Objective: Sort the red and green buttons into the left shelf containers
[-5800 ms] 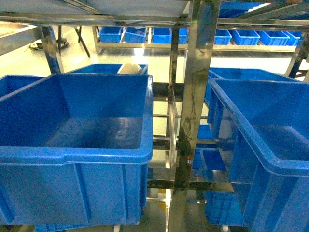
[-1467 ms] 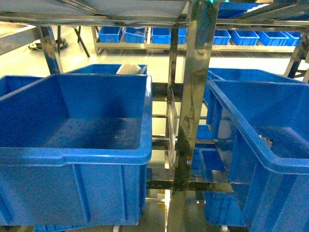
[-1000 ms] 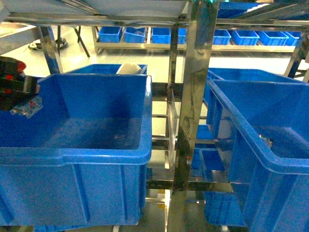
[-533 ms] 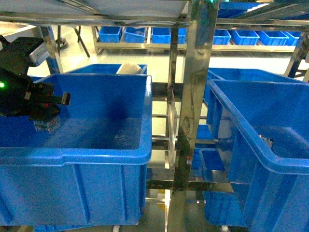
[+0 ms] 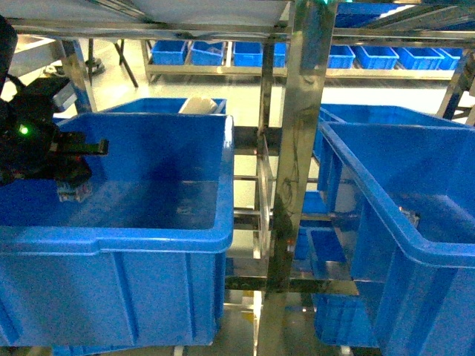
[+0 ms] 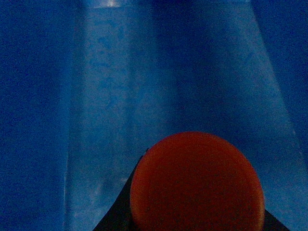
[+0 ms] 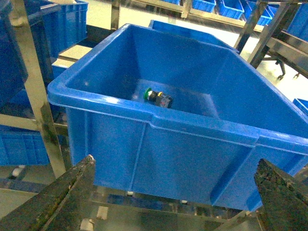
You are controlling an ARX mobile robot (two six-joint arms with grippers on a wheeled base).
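Since half a second ago the left arm has shifted only slightly; its black wrist block now sits a touch higher at the left edge of the head view, green indicator lit, and the left gripper (image 5: pixel 73 185) still hangs inside the near-left blue tub (image 5: pixel 148 237), pointing down toward the tub floor. It is clamped on a red button (image 6: pixel 197 185) — the left wrist camera looks straight past the domed red cap, which fills the lower middle of that view, with the tub's scuffed blue floor and walls beyond it. From the head camera the held piece shows only as a small pale, boxy shape under the fingers, above the floor and near the tub's left wall.

The right gripper (image 7: pixel 175 197) is outside the right-hand tub (image 7: pixel 202 134), low and in front of its near wall, its two dark fingers (image 7: pixel 62 192) spread wide with nothing between them. A green button (image 7: pixel 158 97) lies on its side on that tub's floor, near the front wall. A steel shelf upright (image 5: pixel 297 148) stands between the two tubs.
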